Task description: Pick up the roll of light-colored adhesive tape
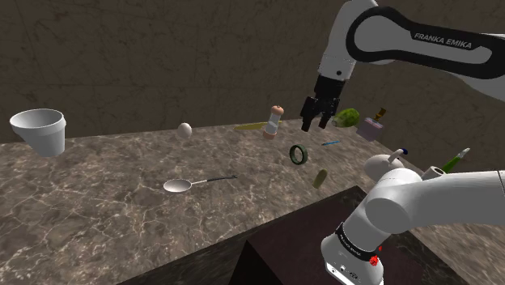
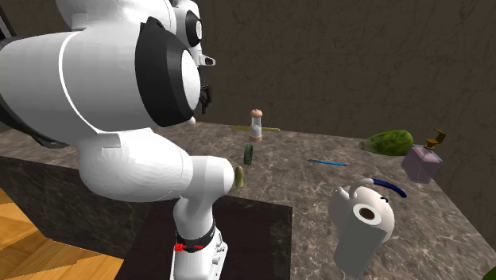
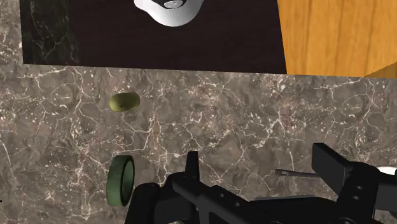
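The tape roll [image 1: 299,154] is a dark olive-green ring standing on its edge on the marbled brown counter [image 1: 121,210]. It also appears as the tape roll [image 2: 248,154] near the counter's front edge. My black gripper [image 1: 317,121] hangs in the air above the counter, a little beyond the roll and toward the shoulder view's right. In the wrist view the gripper [image 3: 261,167] is open, its fingers wide apart over bare counter. The roll [image 3: 121,181] lies outside the gap, beside one finger [image 3: 191,167]. Nothing is held.
A small olive oval [image 1: 321,178] lies near the roll. Behind it stand a capped bottle [image 1: 273,121], a blue pen [image 1: 332,143], a green fruit [image 1: 348,117] and a purple bottle [image 1: 374,125]. A spoon [image 1: 190,185], an egg [image 1: 185,129] and a white cup [image 1: 39,129] sit further left. A white dryer-like object [image 2: 362,223] is near the stand [image 1: 307,235].
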